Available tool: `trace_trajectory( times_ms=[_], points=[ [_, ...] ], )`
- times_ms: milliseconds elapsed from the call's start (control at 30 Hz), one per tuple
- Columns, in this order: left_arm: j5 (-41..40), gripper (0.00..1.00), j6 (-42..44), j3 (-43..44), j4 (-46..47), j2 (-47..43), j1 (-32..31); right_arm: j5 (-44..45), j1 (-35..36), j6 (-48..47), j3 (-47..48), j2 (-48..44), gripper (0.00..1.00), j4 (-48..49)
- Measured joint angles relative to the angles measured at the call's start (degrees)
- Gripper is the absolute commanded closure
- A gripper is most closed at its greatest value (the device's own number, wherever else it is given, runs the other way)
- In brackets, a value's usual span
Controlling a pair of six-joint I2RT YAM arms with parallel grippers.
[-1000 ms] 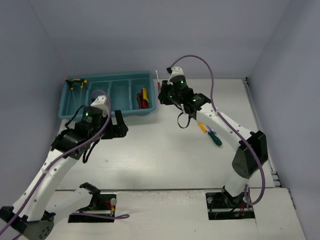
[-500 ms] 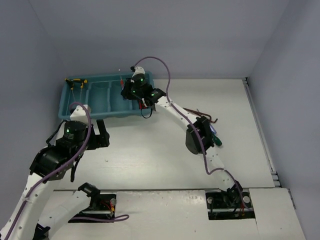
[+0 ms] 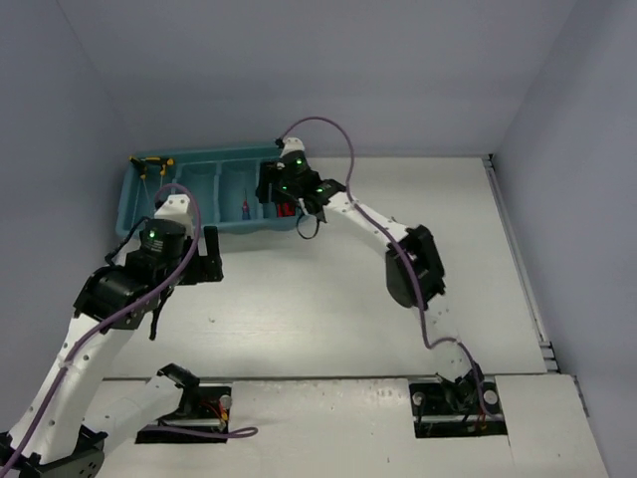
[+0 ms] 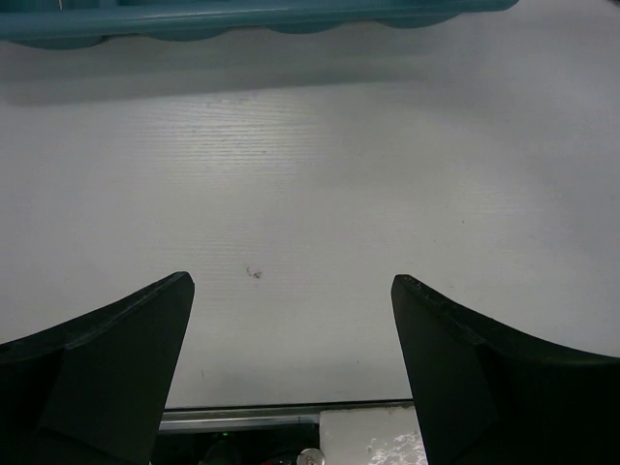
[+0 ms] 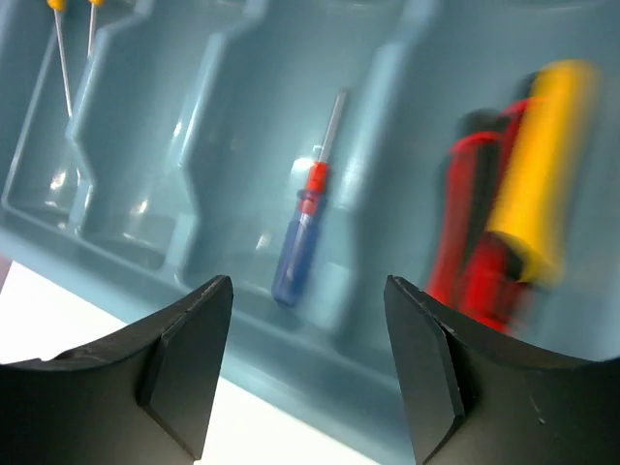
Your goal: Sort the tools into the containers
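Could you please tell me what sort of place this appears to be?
Probably a robotics lab test cell: plain walls enclose a white table, two bolted-down arms work it, and a teal tray holds small tools.

Plain lavender-grey walls [image 3: 299, 70] enclose a white table [image 3: 328, 299] on three sides.

no text, label, brand or number is readable in any view.

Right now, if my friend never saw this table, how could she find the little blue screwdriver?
Look for the big teal tray at the far left of the table. Count to its third slot from the left, next to the red pliers. The screwdriver lies there alone, blue handle with a red collar.
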Motion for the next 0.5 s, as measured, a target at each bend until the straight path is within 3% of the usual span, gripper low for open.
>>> trace_trajectory(
  times_ms=[133,267,367,500],
  points=[
    [1.58,0.18,1.17,2.48,1.31,4.71,0.01,0.14,-4.86,-5.69,-19.97,-18.77,0.4,1.68],
    [4.19,0.18,1.83,2.73,3.84,8.0,-0.01,1.18,-14.39,-10.14,-39.91,-39.19,0.4,0.99],
    [6.24,0.19,2.08,2.78,5.77,9.88,-0.06,2.93,-22.26,-12.25,-49.73,-48.76,0.39,-1.02],
    [8.88,0.18,2.05,3.33,8.23,12.86,-0.4,5.47,-27.55,-13.21,-63.08,-57.33,0.36,-5.59]
  ],
)
